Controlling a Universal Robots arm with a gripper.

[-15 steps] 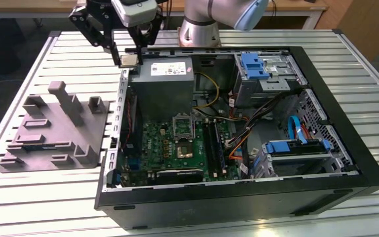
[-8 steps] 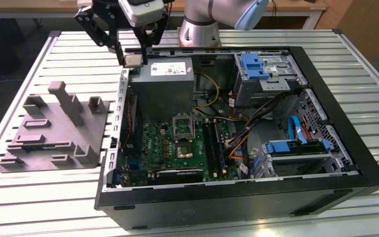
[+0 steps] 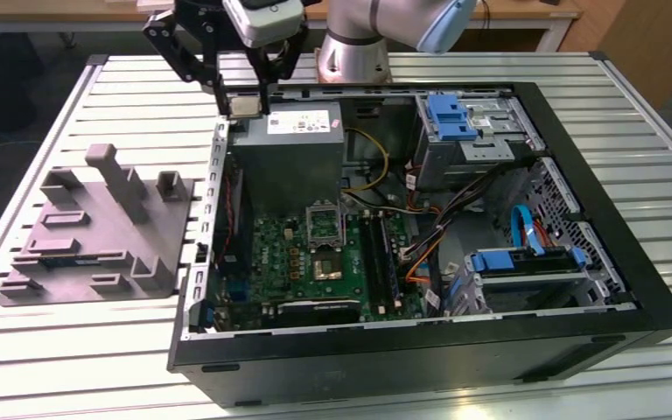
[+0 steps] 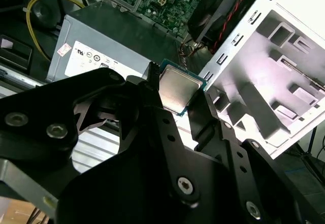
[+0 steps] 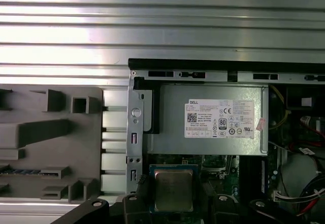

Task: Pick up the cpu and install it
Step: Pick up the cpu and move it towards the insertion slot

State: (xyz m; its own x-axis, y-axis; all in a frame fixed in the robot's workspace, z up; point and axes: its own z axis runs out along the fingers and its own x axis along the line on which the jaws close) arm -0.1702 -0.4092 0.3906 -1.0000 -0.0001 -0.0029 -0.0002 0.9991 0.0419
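The gripper (image 3: 242,103) is clenched on the cpu (image 3: 242,108), pinching it by the edges, likely to spare its underside. Both hang in the exterior view's upper left, over the case's (image 3: 430,354) far rim beside the power supply (image 3: 295,153). The motherboard (image 3: 277,254) lies mid-frame and the tray (image 3: 91,236) at left.

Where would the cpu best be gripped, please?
By two opposite thin edges, coming in from the side of its flat metal top. The cpu is a thin square with nothing else to grasp, and the gripper holds it that way now.
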